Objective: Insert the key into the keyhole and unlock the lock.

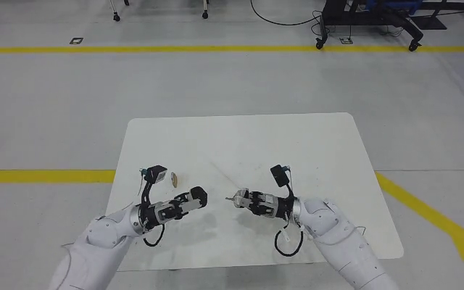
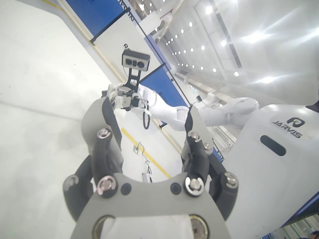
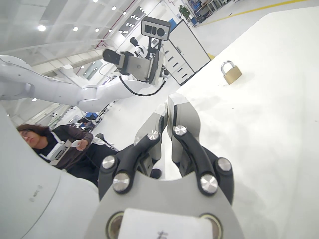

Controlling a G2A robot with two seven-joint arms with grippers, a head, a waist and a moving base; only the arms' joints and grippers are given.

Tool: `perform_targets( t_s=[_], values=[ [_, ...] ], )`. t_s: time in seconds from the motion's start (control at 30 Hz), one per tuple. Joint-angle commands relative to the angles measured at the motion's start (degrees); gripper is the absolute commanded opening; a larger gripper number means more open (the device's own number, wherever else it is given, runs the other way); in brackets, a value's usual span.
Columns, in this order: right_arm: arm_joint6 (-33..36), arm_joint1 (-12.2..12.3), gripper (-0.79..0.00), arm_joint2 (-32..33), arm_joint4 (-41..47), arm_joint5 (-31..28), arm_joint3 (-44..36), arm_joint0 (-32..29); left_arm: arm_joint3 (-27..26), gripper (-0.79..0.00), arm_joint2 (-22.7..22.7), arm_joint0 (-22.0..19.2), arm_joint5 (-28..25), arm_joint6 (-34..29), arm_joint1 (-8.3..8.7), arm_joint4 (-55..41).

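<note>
White rectangular tabletop [image 1: 290, 145], set on a pale workshop floor with yellow lines.

Item one: small brass padlock with steel shackle [image 1: 175, 178]. It sits on the left half of the tabletop, about midway between the front and back edges.

Item two: left claw [image 2: 149, 116]. It is spread wide and holds nothing. It hangs just front-right of the padlock and is the nearer of the two claws.

Item three: right claw [image 3: 166, 111]. It is pinched tight on what I take to be the slim metal key [image 1: 229, 197]. The key's tip points toward the left edge, so from it the padlock lies beyond the left claw.

Unclear: I cannot find the keyhole, nor tell whether the padlock lies flat or on edge. Most of the key is hidden between the fingers.
</note>
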Motion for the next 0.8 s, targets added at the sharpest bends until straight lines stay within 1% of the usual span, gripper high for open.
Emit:
perform_targets(
  t_s=[0.0, 0.13, 0.23, 0.4, 0.77],
  values=[
    [2.81, 0.15, -0.785, -0.53, 3.46, 0.0, 0.1, 0.56, 1.25, -0.394, 1.62, -1.1, -0.74, 0.76, 0.3, 1.91],
    [6.44, 0.48, -0.785, -1.05, 7.14, 0.0, 0.39, 1.24, 2.92, -0.416, 4.3, -2.52, -2.64, 2.66, 0.72, 2.96],
    [8.63, 0.51, -0.785, -1.98, 8.78, 0.0, 0.66, 1.77, 3.56, -0.403, 6.17, -3.49, -3.26, 3.29, 1.09, 3.36],
    [9.13, 0.31, -0.785, -4.35, 9.77, 0.5, 1.5, 3.07, 4.87, -0.422, 9.16, -5.23, -4.15, 4.18, 1.4, 4.18],
    [9.0, -0.34, -0.785, -8.31, 11.28, 0.37, 4.29, 5.75, 7.43, -0.548, 13.27, -8.58, -4.9, 4.94, 1.45, 4.11]
  ],
)
